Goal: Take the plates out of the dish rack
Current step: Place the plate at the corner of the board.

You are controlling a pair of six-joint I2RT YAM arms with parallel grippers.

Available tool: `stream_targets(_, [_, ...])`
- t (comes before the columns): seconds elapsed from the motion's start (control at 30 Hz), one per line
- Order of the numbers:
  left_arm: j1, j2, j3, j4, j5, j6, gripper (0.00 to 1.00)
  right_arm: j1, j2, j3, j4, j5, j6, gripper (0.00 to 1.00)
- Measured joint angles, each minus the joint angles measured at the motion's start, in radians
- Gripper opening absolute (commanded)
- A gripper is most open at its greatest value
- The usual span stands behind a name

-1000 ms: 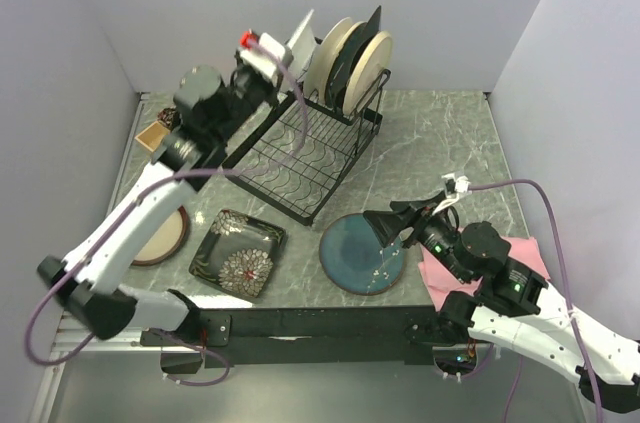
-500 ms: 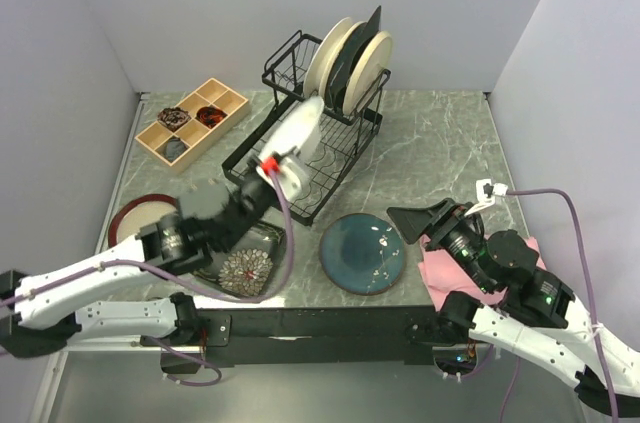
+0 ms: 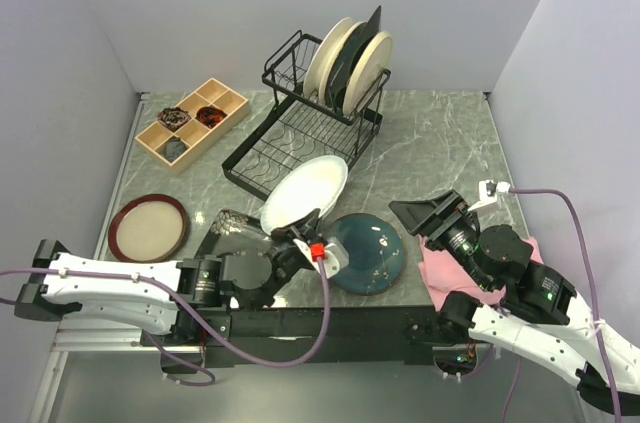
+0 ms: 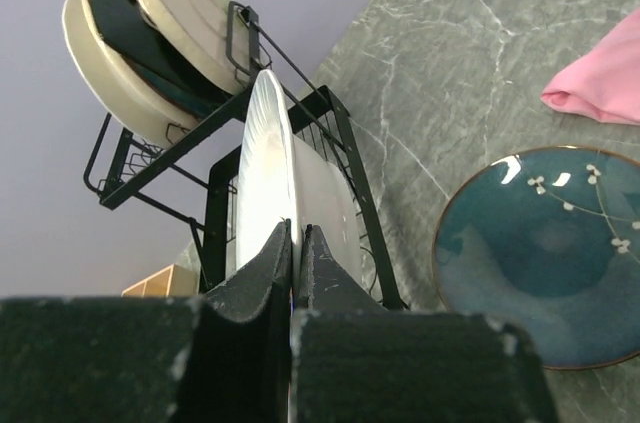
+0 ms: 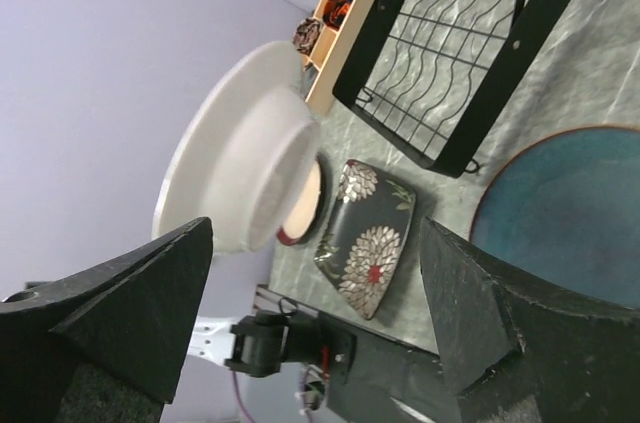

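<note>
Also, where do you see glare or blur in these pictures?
Top external: small glints on the teal plate, the rest sharp. Left wrist: brighter reflections on that plate; the left fingers, near the lens, are soft. Right wrist: the right fingers are blurred dark shapes, the white plate slightly soft.

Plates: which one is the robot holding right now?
The plain white round plate, pinched at its rim by the left gripper; the others lie flat on the table or stand in the dish rack.

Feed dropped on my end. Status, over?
Left end effector shut on white plate, clear of dish rack. Right end effector open, empty. Teal plate and black flowered plate lie close below.
</note>
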Motion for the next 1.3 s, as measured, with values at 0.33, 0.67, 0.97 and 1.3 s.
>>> stream_targets(0.33, [-0.028,0.111,-0.066,0.121,-0.009,0.004,0.01,0.0,0.163,0.004,0.066,-0.061,0.05,0.88])
stream_targets(0.67, [-0.047,0.254,-0.086,0.206,-0.006,0.016,0.01,0.0,0.285,-0.006,0.141,-0.128,0.061,0.84])
stream_targets(0.97, [-0.078,0.327,-0.103,0.343,-0.054,0.11,0.01,0.0,0.358,-0.077,0.154,-0.14,0.111,0.67])
stream_targets(1.3, [-0.113,0.415,-0.124,0.443,-0.077,0.289,0.01,-0.002,0.343,-0.13,0.158,-0.125,0.202,0.03])
